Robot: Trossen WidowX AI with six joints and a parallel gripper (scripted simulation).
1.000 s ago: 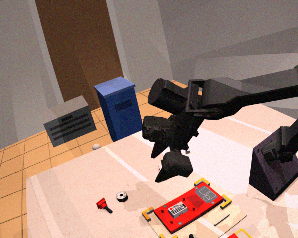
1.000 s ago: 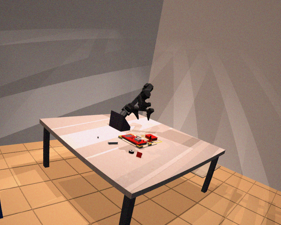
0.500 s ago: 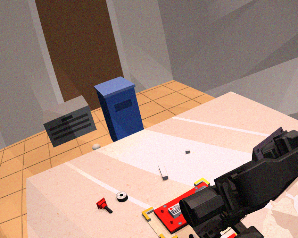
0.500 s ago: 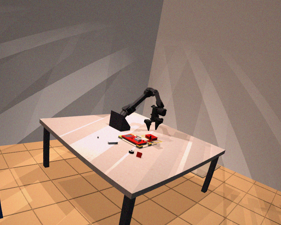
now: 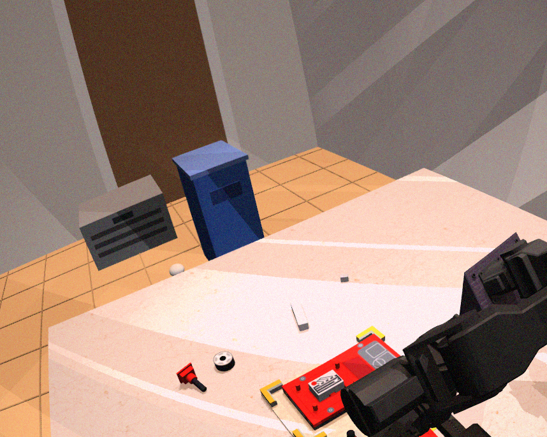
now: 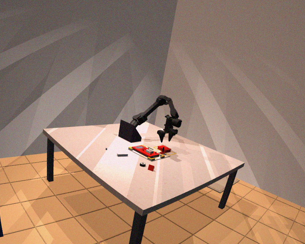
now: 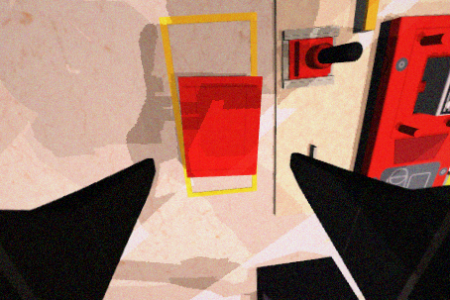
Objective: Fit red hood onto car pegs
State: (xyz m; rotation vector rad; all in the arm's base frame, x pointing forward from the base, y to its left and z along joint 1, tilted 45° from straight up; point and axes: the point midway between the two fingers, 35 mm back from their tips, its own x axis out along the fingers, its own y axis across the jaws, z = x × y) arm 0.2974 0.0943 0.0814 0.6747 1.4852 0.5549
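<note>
The red hood (image 6: 164, 148) (image 7: 223, 135) lies roof up on the table, partly over a thin yellow outline (image 7: 208, 17). My gripper (image 6: 165, 141) (image 7: 224, 161) is open and empty above the hood; in the wrist view its fingertips stand either side of the hood's near end, not touching it. The red chassis (image 5: 354, 364) (image 6: 140, 150) (image 7: 396, 95) sits between yellow jig corners (image 5: 271, 392) (image 7: 369, 6). The engine block (image 5: 325, 385) (image 6: 149, 151) is on its deck, with pegs (image 5: 298, 387) (image 7: 408, 131) around it. The arm hides my fingers and part of the chassis in the top view.
A red piece with an upright black post (image 7: 339, 53) stands between the hood and chassis. Beyond the chassis lie a black-and-white wheel (image 5: 223, 360) (image 6: 142, 164), another red piece (image 5: 187, 374) (image 6: 151, 167), a pale bar (image 5: 299, 317) (image 6: 122, 154) and a small grey block (image 5: 343, 278) (image 6: 106, 148).
</note>
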